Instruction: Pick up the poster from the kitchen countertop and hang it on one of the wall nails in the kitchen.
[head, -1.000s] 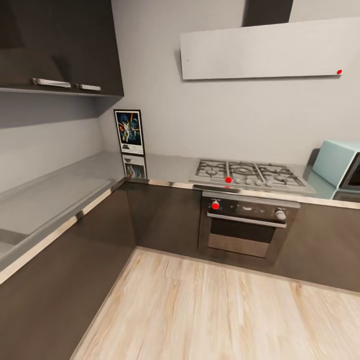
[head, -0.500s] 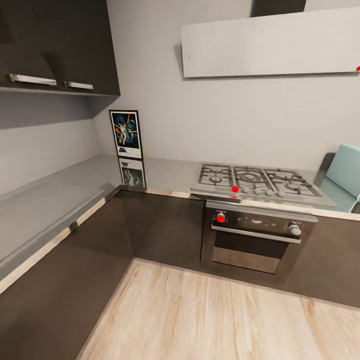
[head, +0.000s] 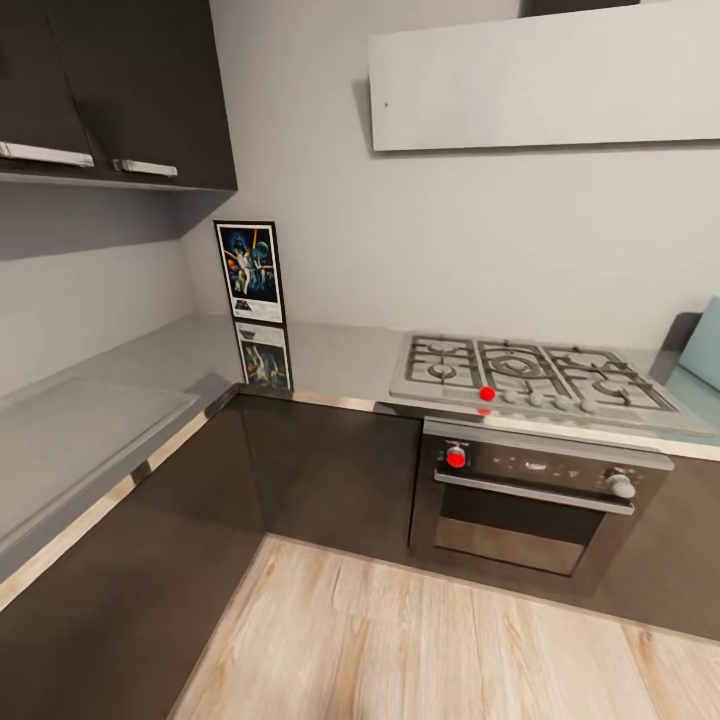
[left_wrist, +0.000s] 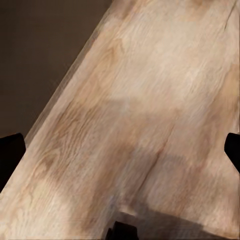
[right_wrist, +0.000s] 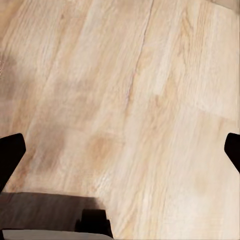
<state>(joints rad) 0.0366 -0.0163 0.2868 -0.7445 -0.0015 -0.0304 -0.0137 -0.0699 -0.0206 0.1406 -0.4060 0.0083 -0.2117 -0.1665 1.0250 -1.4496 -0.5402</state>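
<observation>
Currently listed: poster (head: 249, 272), propped upright against the wall in the bench (head: 330, 355) corner, beside the hob (head: 530, 372). Left hand (left_wrist: 120, 150) and right hand (right_wrist: 120, 150) are spread wide, empty, above floorboards. Risk judged: poster toppled by a clumsy reach.

Head view toward kitchen corner; wrist views floorward.

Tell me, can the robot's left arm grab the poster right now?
Probably not yet. The poster stands upright at the back corner of the countertop, across the wooden floor. The left gripper hangs open over that floor, so the robot likely has to roll closer first.
</observation>
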